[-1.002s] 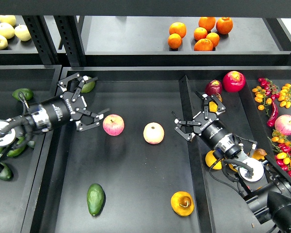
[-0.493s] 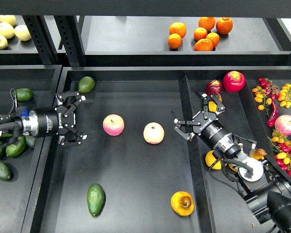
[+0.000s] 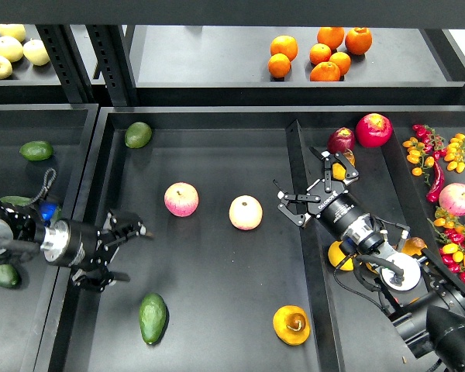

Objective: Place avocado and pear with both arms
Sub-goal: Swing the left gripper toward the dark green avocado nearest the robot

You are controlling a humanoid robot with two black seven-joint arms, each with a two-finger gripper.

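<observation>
The avocado (image 3: 152,318) lies on the dark tray floor (image 3: 217,294), just below and slightly right of the left gripper (image 3: 126,253). The pear (image 3: 291,325) is well below and a little left of the right gripper (image 3: 314,195), across the tray's raised divider (image 3: 306,256). Both fruits rest free in the middle tray, and I judge that the left arm is moving down to pick up the avocado. The left gripper's fingers stand apart and hold nothing; the right gripper's fingers are also spread and empty.

The tray is matte black and flat. The two apples (image 3: 181,199) are round and pink-yellow, with a smooth skin. The avocado is an elongated oval, dark green and glossy. The pear is squat, orange-yellow, with a brownish patch and a dark stem.
</observation>
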